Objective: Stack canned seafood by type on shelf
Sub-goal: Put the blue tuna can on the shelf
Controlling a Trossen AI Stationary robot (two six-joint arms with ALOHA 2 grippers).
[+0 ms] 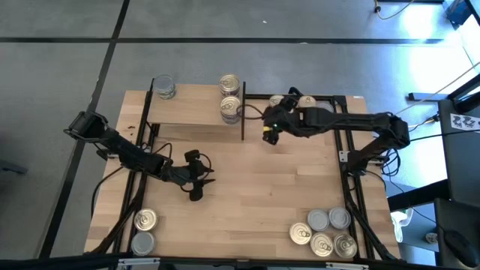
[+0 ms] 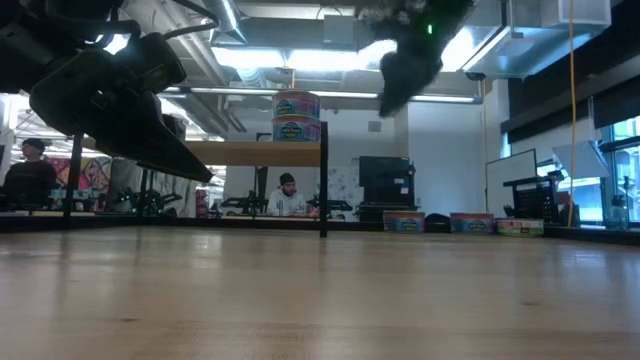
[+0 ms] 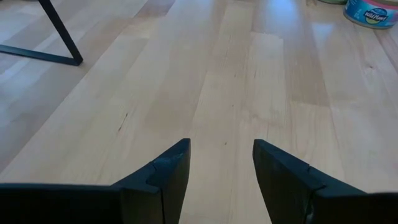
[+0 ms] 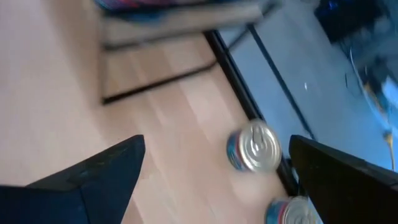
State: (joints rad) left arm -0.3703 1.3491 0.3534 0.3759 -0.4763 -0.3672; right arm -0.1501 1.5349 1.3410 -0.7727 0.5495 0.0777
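On the shelf (image 1: pixel 196 112) at the table's far left, tins (image 1: pixel 231 96) stand in two places at its right end, one behind the other, the front ones stacked two high, and a single tin (image 1: pixel 163 88) rests at its left end. My right gripper (image 1: pixel 268 136) hangs open and empty above the table, just right of the shelf. In its wrist view a gold-topped tin (image 4: pixel 255 147) and a second one (image 4: pixel 293 213) stand on the table below. My left gripper (image 1: pixel 197 189) is open and empty over bare wood (image 3: pixel 221 149) at mid-left.
Several tins (image 1: pixel 324 232) cluster at the near right corner and two (image 1: pixel 144 231) at the near left. More tins (image 1: pixel 306 100) stand at the far right behind my right arm. The shelf's black legs (image 1: pixel 243 120) stand on the table. The middle is bare wood.
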